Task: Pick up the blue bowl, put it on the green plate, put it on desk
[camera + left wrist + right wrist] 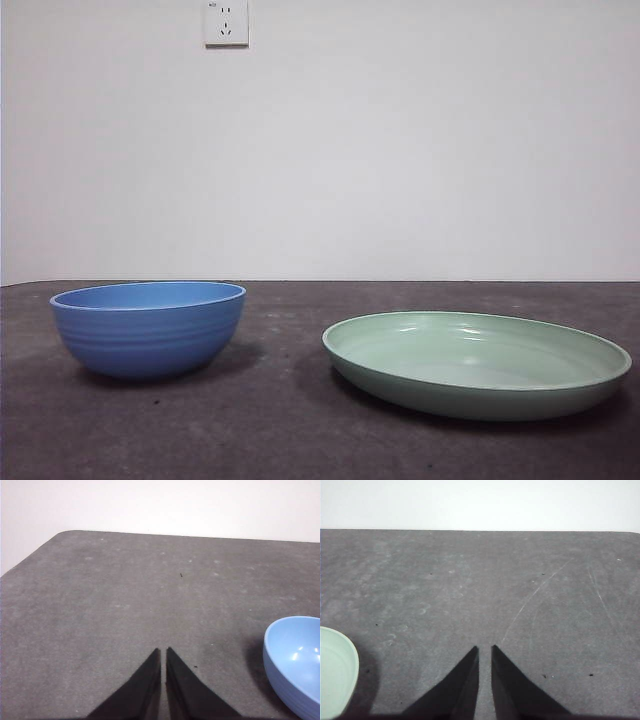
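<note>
Blue bowl sits upright on the bench, beside and apart from the green plate, not yet lifted. Left hand, jaws pressed together and empty, is nearer the bowl; right hand, likewise closed, nearer the plate

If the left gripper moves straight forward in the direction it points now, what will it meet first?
Probably nothing: ahead of the left gripper lies only bare desk up to its far edge. The blue bowl sits off to one side, apparently outside that line.
</note>
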You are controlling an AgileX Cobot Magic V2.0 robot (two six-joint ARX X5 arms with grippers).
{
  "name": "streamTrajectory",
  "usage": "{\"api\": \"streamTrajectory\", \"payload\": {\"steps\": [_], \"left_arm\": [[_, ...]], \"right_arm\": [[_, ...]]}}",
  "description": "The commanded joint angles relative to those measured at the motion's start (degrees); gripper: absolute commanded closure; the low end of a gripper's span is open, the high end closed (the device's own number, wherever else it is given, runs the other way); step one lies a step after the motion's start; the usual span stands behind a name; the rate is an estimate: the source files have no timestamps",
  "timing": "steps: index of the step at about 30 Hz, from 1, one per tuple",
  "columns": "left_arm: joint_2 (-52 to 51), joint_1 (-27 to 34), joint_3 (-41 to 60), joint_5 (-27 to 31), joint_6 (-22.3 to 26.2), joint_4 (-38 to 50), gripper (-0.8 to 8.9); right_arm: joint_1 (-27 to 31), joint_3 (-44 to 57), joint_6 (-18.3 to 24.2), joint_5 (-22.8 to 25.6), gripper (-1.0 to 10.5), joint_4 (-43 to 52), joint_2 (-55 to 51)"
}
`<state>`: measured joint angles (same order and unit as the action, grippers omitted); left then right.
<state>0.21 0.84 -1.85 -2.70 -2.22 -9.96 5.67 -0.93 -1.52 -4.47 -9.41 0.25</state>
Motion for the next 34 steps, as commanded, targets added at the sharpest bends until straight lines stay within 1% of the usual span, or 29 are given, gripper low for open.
{"api": "streamTrajectory", "payload": {"steps": [1,5,8,9,12,13,17,21,24,28,32,34], "left_arm": [[0.0,0.0,1.2,0.2,0.4,1.0,7.94],[0.0,0.0,1.2,0.2,0.5,2.2,7.96],[0.0,0.0,1.2,0.2,-0.8,1.9,7.97],[0.1,0.0,1.2,0.2,-1.3,1.6,7.97],[0.5,-0.2,1.0,0.1,-2.5,1.2,7.97],[0.6,-0.2,0.6,0.1,-3.8,1.1,7.97],[1.4,-0.9,-2.9,-0.3,-8.2,0.7,7.97],[3.8,-1.5,-9.2,-0.8,-13.0,0.0,7.97],[7.3,-1.8,-15.5,-1.4,-13.7,-3.2,7.97],[13.5,-2.0,-25.0,-2.7,-13.4,-8.5,7.97],[20.3,-2.0,-33.5,-7.1,-13.6,-11.8,7.97],[24.2,-2.0,-37.7,-10.2,-13.7,-14.2,7.97]], "right_arm": [[0.0,0.3,-0.9,0.0,9.1,0.4,0.0],[0.0,0.3,-1.3,-0.1,9.1,0.4,0.0],[0.0,0.3,-4.4,-2.5,9.1,0.3,0.0],[0.0,0.2,-5.3,-3.3,9.3,0.6,0.0],[0.0,-0.2,-9.2,-3.2,9.4,0.3,0.0],[0.0,-0.7,-10.8,-3.3,9.4,0.2,0.0],[0.0,-4.0,-13.6,-3.6,9.4,0.2,0.0],[0.0,-9.5,-17.2,-4.1,9.4,-2.0,1.6],[0.0,-14.6,-18.0,-6.1,9.4,-4.4,4.3],[0.0,-22.3,-18.0,-10.7,9.4,-8.5,9.7],[0.0,-30.5,-18.0,-15.7,9.4,-14.9,15.6],[0.0,-35.0,-17.4,-18.6,9.4,-18.5,18.8]]}}
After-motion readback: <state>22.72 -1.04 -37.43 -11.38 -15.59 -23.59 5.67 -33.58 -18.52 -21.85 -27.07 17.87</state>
